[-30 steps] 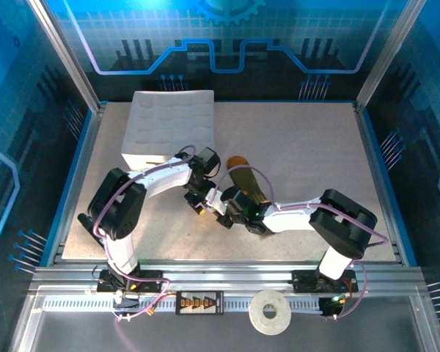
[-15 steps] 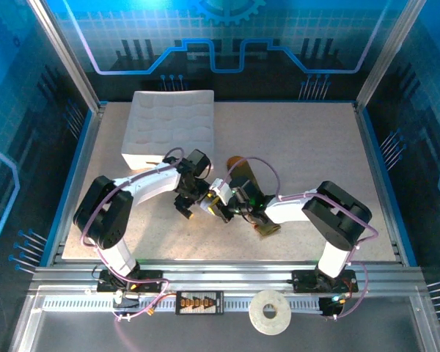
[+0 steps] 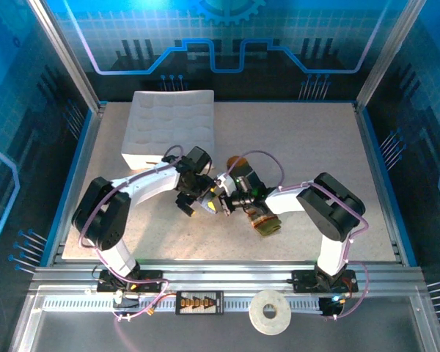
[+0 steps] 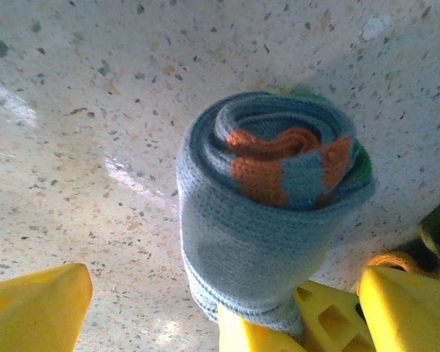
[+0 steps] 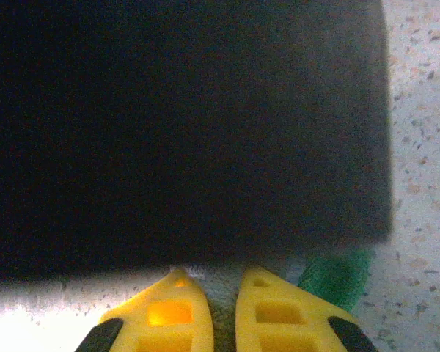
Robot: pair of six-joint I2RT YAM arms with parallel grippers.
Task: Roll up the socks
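The grey-blue sock [image 4: 264, 242] is wound into a tight roll on the speckled table, its orange cuff spiralled at the top end and green toe peeking out on the right. My left gripper [image 4: 224, 270] is open, its yellow fingers wide on either side of the roll; it sits mid-table [image 3: 196, 204]. My right gripper [image 5: 215, 275] is shut on the grey-blue sock's fabric, with the green toe [image 5: 337, 282] just to its right; it meets the left gripper [image 3: 202, 200]. The olive-green sock [image 3: 268, 224] lies flat under the right arm, orange toe [image 3: 235, 160] pointing to the far side.
The white gridded tray [image 3: 172, 125] stands at the back left, close behind the left arm. A white tape roll [image 3: 270, 312] and a small black box [image 3: 199, 301] rest on the front rail. Open tabletop stretches to the right and far side.
The right arm has shifted only slightly, its gripper still up against the left one. The left gripper shifted slightly.
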